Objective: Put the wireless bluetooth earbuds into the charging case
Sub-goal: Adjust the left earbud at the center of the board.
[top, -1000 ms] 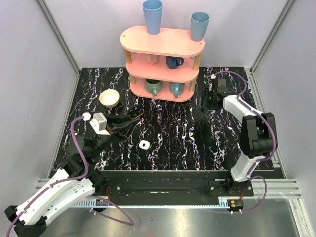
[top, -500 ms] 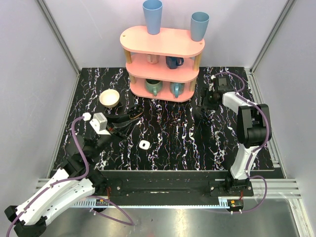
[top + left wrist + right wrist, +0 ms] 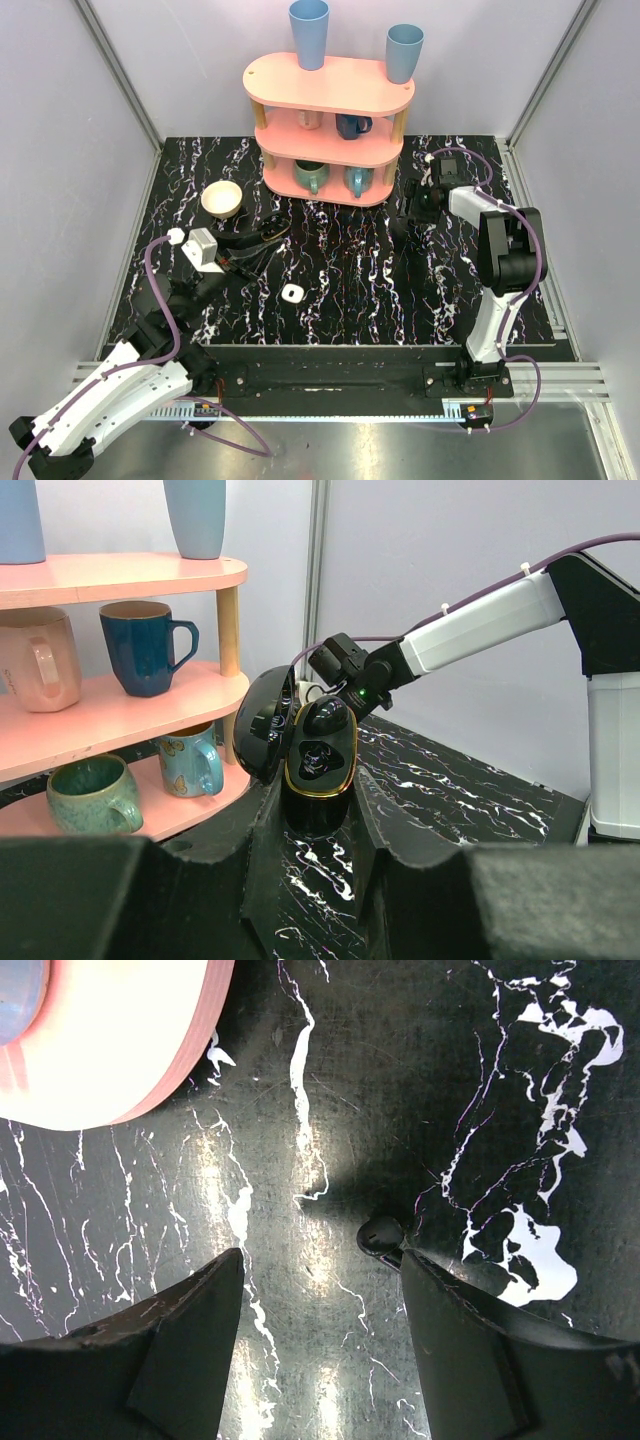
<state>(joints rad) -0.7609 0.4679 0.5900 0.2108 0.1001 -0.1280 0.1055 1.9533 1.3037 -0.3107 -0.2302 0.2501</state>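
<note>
Standing upright in the left pincer point(image 3: 315, 815), which is clamped narrow on its base: charging case point(image 3: 320, 750), left of table centre. Long axis vertical, lid swung left, open face toward the right. Glossy black, gold rim. Right pincer point(image 3: 320, 1260) wide over a black earbud point(image 3: 381, 1235). Table point(image 3: 380, 290) is black marble with white veins; walls pale grey.

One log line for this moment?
left hand: shut on open glossy black oval charging case | right hand: open above small black earbud | earbud: not inserted

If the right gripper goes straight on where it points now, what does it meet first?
The right gripper points down at the black marbled table; it probably meets the small black earbud first, depth unclear.
</note>
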